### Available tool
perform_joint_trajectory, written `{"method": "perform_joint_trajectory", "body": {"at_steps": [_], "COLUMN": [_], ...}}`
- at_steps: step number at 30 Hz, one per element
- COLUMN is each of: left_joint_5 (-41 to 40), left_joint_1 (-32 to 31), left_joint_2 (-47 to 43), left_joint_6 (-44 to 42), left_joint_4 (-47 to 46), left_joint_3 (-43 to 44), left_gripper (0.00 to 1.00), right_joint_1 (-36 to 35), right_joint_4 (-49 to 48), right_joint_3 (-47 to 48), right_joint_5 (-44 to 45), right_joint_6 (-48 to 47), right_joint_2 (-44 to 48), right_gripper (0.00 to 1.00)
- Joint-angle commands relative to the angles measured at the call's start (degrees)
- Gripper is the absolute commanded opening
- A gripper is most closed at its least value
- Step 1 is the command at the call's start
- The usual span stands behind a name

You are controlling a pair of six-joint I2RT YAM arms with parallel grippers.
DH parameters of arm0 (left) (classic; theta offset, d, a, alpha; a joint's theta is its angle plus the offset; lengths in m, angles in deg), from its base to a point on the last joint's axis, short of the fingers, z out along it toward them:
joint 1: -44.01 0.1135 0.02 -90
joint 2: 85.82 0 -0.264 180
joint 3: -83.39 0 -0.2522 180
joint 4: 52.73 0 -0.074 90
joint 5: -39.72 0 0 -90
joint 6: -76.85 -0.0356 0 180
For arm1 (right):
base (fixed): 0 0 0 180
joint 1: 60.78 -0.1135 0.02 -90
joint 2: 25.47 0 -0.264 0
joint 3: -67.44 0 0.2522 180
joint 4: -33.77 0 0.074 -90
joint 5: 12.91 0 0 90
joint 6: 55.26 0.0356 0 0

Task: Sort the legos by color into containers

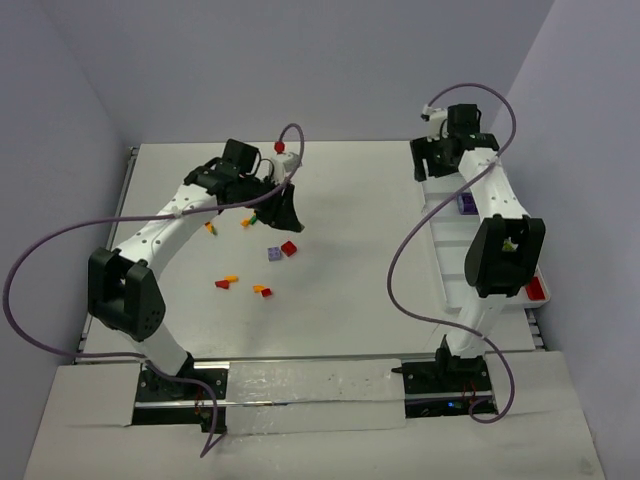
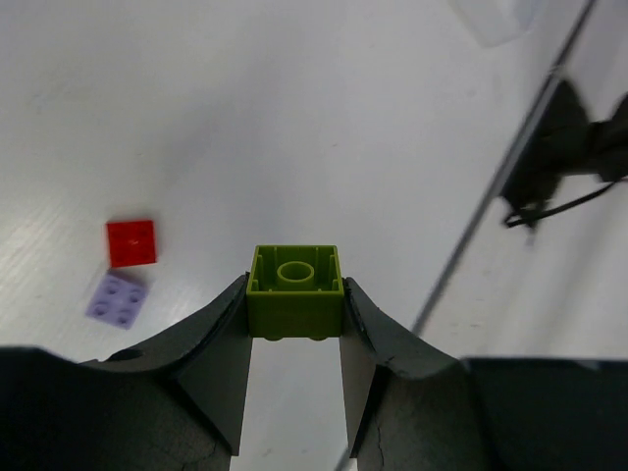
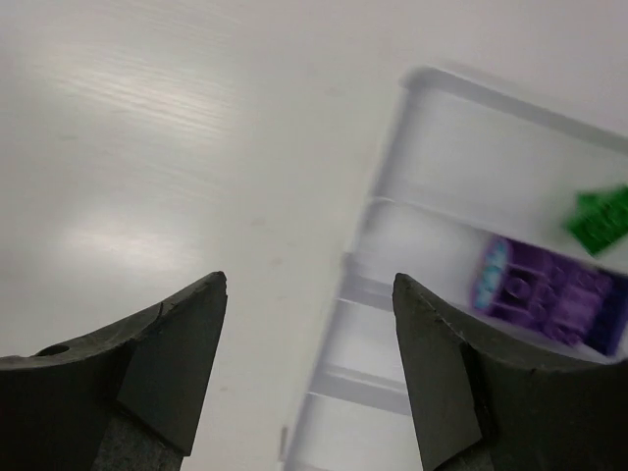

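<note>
right wrist — purple lego [image 3: 549, 294] and green lego [image 3: 601, 221] smeared by blur; green one cut by right edge | top external — right arm [image 1: 495, 215] hides much of tray [image 1: 450, 270] | left wrist — lime lego [image 2: 294, 292] flanks covered by left gripper [image 2: 294, 304]

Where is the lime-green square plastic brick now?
The lime-green brick is clamped in the left end effector, centre of the left wrist view; a flat red brick and a pale purple brick lie at that view's left.

You see your left end effector [image 1: 285, 208] hanging over loose legos [image 1: 289, 248] scattered on the desk [image 1: 350, 190], your right end effector [image 1: 428, 162] near the far end of the white tray [image 1: 450, 265], which holds a purple brick [image 1: 466, 203] and a red brick [image 1: 535, 289].
</note>
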Motion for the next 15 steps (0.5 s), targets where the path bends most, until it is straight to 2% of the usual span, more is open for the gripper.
{"method": "perform_joint_trajectory", "body": {"at_steps": [1, 3, 4, 7, 8, 11, 13, 15], "left_joint_5": [23.9, 28.2, 30.2, 35.2, 36.9, 39.4, 39.7, 39.3], "left_joint_1": [5.2, 6.4, 7.2, 8.6, 9.6, 10.7, 11.2, 11.3], "left_joint_2": [-1.6, -1.6, -1.5, -1.1, -1.1, -0.5, -0.3, -0.4], "left_joint_6": [24.5, 35.2, 43.7, 57.0, 68.0, 85.6, 98.9, 104.5], "left_joint_4": [-11.1, -18.1, -23.1, -33.2, -43.8, -61.1, -76.7, -82.4], "left_joint_3": [-2.6, -5.5, -7.7, -11.9, -15.9, -22.1, -26.5, -27.9], "left_gripper": [0.00, 0.00, 0.00, 0.00, 0.00, 0.00, 0.00, 0.00], "right_joint_1": [-6.6, -8.8, -10.8, -13.9, -16.2, -19.8, -23.8, -26.4], "right_joint_4": [3.5, 4.0, 4.6, 4.5, 3.7, 2.5, 2.5, 2.5], "right_joint_3": [0.1, -1.3, -2.2, -4.3, -5.1, -6.4, -6.4, -6.0], "right_joint_5": [-16.8, -21.8, -25.8, -32.6, -34.0, -36.3, -37.0, -38.1], "right_joint_6": [-1.5, -2.8, -4.0, -4.3, -3.8, -3.1, -2.3, -1.6], "right_joint_2": [6.7, 8.2, 9.3, 11.9, 12.9, 14.9, 15.9, 16.6], "right_gripper": [0.77, 0.77, 0.77, 0.77, 0.77, 0.77, 0.77, 0.77]}}
